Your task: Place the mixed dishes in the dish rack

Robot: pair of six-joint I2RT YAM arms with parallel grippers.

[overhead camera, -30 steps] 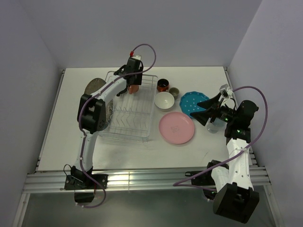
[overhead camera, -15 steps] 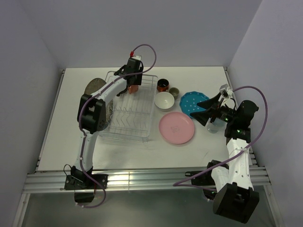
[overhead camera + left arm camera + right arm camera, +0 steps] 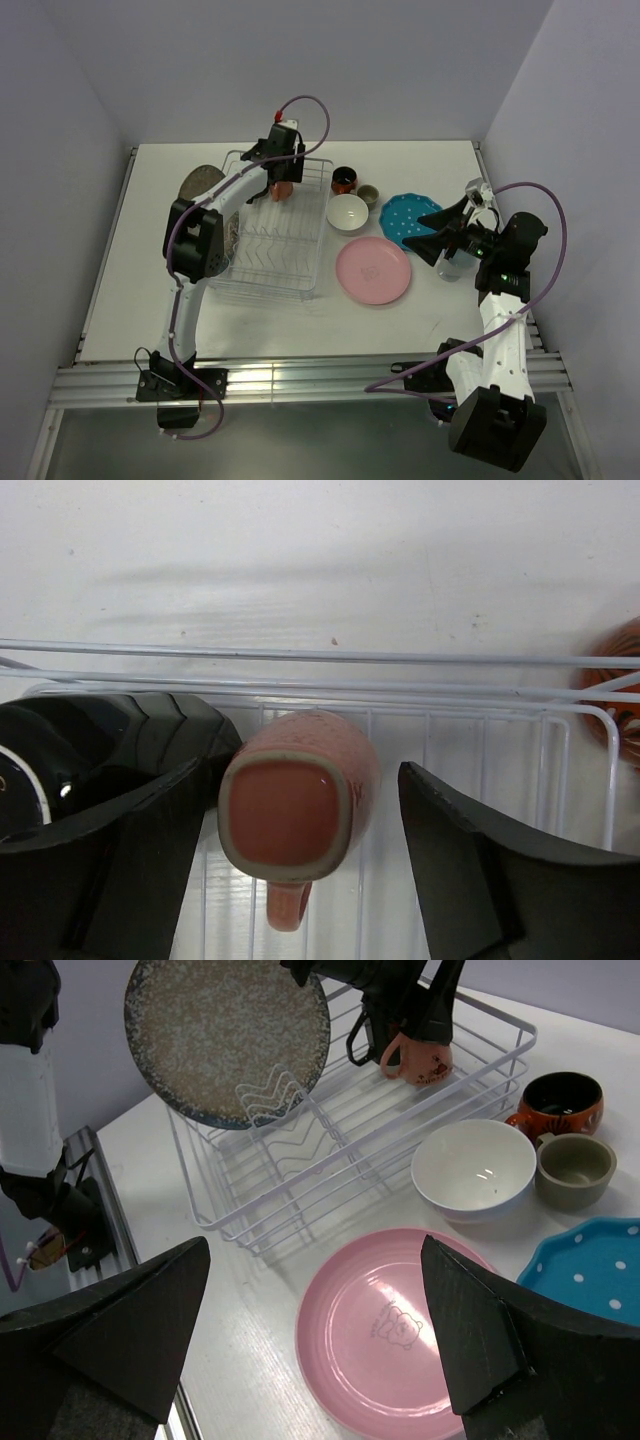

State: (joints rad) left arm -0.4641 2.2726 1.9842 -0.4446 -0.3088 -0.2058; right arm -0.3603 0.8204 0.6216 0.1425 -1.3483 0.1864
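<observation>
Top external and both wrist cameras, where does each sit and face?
Top external: overhead, near side, looking down on the white table; left arm, right arm show.
Left wrist: faces down through the open left pincer at a pink ceramic mug in the white wire dish rack.
Right wrist: faces left across the table, right pincer framing.
Shared by all: mug, rack.

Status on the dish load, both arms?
Left gripper open around pink mug, inside dish rack. Right gripper open, empty, near pink plate. Black mug close alongside; nothing else in the way.
</observation>
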